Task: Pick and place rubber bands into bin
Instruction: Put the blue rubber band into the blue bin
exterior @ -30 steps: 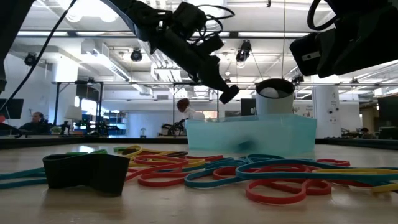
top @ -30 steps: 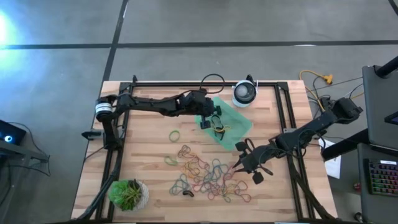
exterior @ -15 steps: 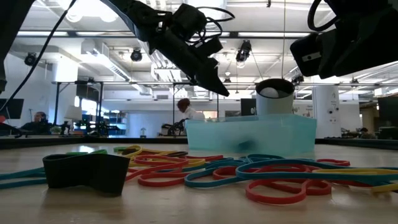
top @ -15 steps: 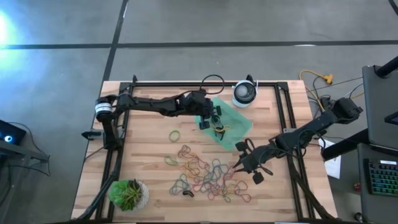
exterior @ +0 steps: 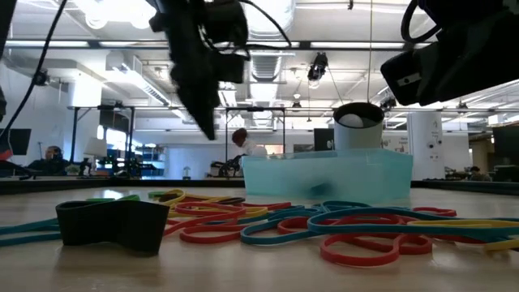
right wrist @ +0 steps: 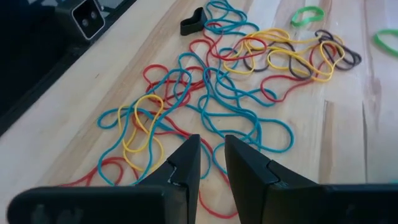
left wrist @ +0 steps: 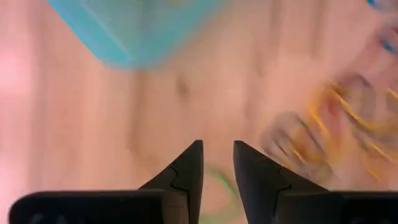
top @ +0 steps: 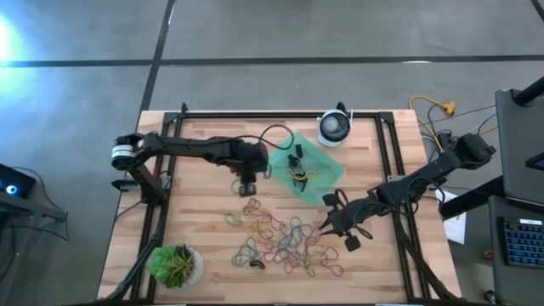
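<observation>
The shallow mint-green translucent plastic bin (top: 308, 171) sits near the table's far edge and holds only a thin yellow rubber band and a few chunky black objects as far as the overhead view shows. Most of the work is left: a large tangle of thin red, blue and yellow elastic rubber bands (right wrist: 205, 99) lies on the pale wooden table (top: 204, 246), with a green loop apart from it. The left gripper (left wrist: 217, 163) hangs just beside the bin, fingers slightly parted and empty. The right gripper (right wrist: 211, 154) hovers at the pile's edge, fingers narrowly apart, holding nothing.
</observation>
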